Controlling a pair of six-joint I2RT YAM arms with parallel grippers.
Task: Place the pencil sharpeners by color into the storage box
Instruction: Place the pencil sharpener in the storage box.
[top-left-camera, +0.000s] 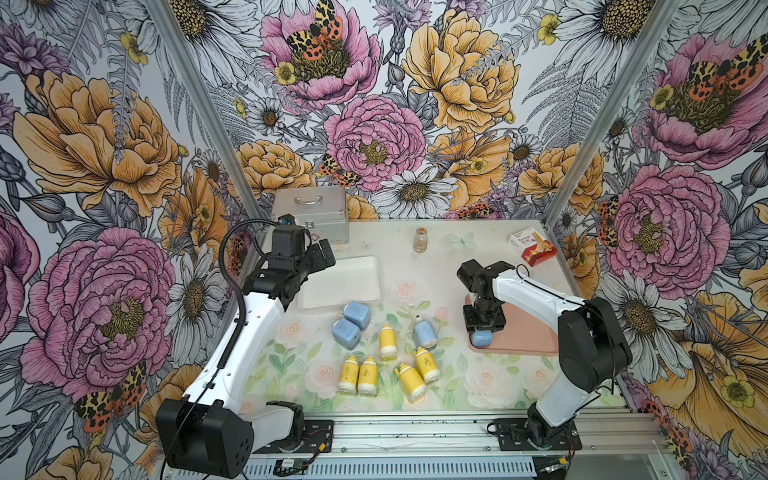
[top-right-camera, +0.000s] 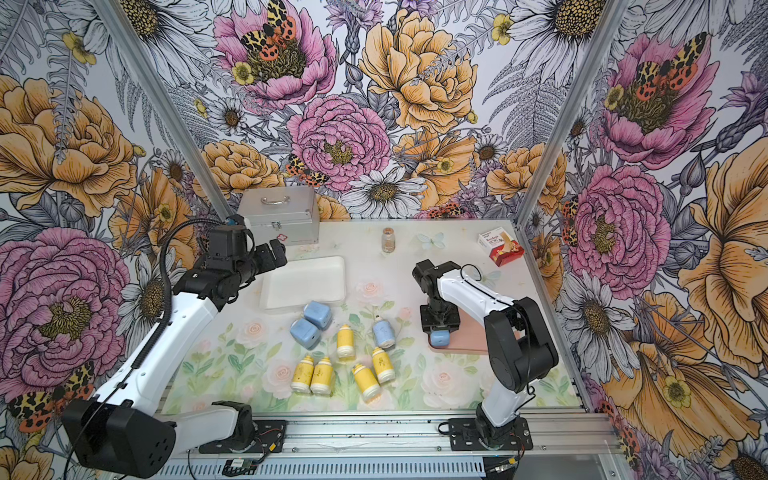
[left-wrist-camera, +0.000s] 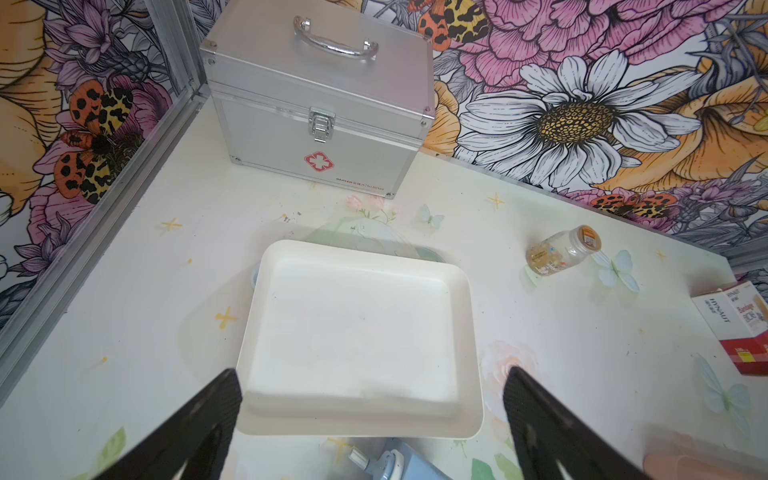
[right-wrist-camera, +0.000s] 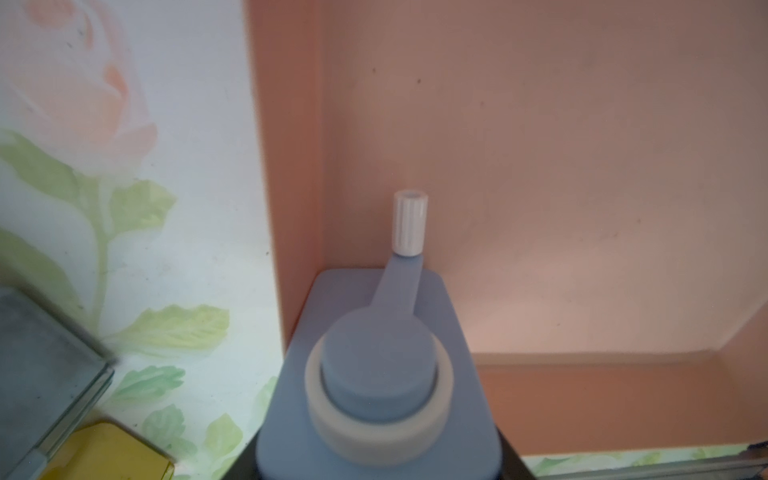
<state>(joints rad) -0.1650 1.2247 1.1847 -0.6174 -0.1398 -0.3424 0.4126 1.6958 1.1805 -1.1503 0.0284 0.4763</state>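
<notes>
Farthest back, a silver aluminium first-aid case (top-left-camera: 311, 212) stands latched. In front of it lies an empty white tray (left-wrist-camera: 357, 332), and across the table a pink tray (top-left-camera: 525, 338). The left gripper (left-wrist-camera: 372, 378) hangs spread wide and empty over the white tray's near edge. The right gripper (top-left-camera: 484, 324) points down, closed around a light-blue pencil sharpener (right-wrist-camera: 374, 374) just inside the pink tray's corner. Whether the sharpener touches the floor yet, I cannot tell. Three more blue sharpeners (top-left-camera: 351, 324) and five yellow sharpeners (top-left-camera: 390, 341) lie loose on the table between the trays. The held piece sits hard against the tray's wall (right-wrist-camera: 291, 166), so letting go too high or a shade outward would likely leave it perched on the rim, and it could tip back onto the table. Its crank knob (right-wrist-camera: 410, 222) could also catch that wall as the arm lifts away. Two blue sharpeners touch each other by the white tray, so grabbing one may well shove its neighbour. As for writing, the case bears a red cross emblem and small red print too fine to trust. The red-and-white carton (left-wrist-camera: 739, 324) reads "HYNAUT" and "Bandage". The glass vial (left-wrist-camera: 563, 251) carries a label I cannot read.
</notes>
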